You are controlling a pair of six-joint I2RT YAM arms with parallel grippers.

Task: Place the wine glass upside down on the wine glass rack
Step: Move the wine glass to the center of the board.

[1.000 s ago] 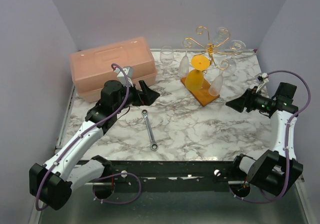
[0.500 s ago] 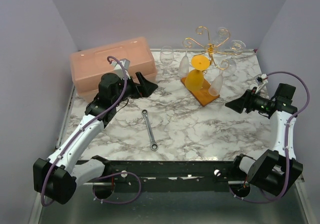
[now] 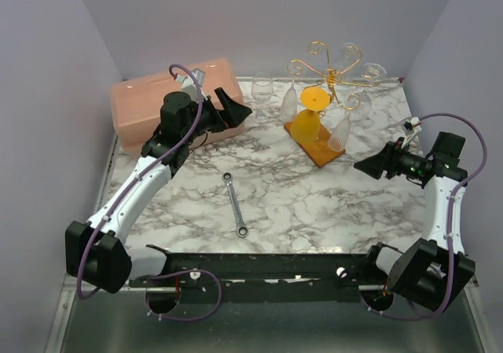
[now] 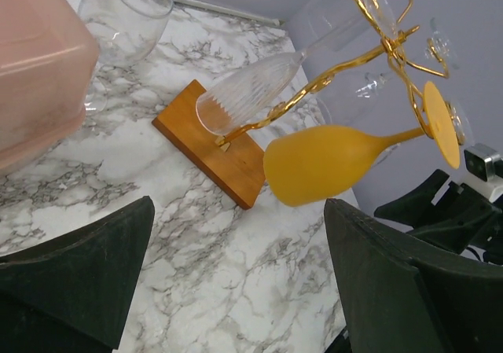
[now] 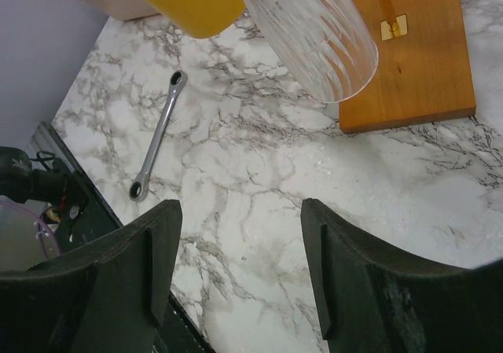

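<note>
- The upright clear wine glass (image 3: 262, 88) stands on its foot at the far edge of the white marbled tabletop (image 3: 314, 204). It sits between the translucent pink plastic toolbox (image 3: 137, 109) and the gold wire wine glass rack (image 3: 330, 74). It is not on the rack.
- The rack rises on a thin stem from a flat orange-brown rectangular base (image 3: 321, 150). It carries an opaque orange wine glass (image 3: 308, 121) hanging bowl down, and ribbed clear glasses (image 3: 339, 133) hanging the same way. I cannot give an exact count of the clear ones.
- My left tool (image 3: 238, 108) is raised beside the right end of the toolbox and points toward the upright wine glass. Its jaws are spread wide with nothing between them. It is near the glass but not touching it.
- My right tool (image 3: 365, 164) hovers over the right side of the tabletop and faces the rack. Its jaws stand apart and empty.
- A silver ring wrench (image 3: 236, 204) lies flat mid-tabletop, well apart from both tools.
- Progress, as I judge it: the task is at the approach stage, and no part of the placement is done.
- What remains:
  - Close the left tool on the glass and lift it.
  - Turn it bowl down and slide its foot into a free scroll of the rack.
  - Release it.
- I cannot confirm from these views which scroll is free.
</note>
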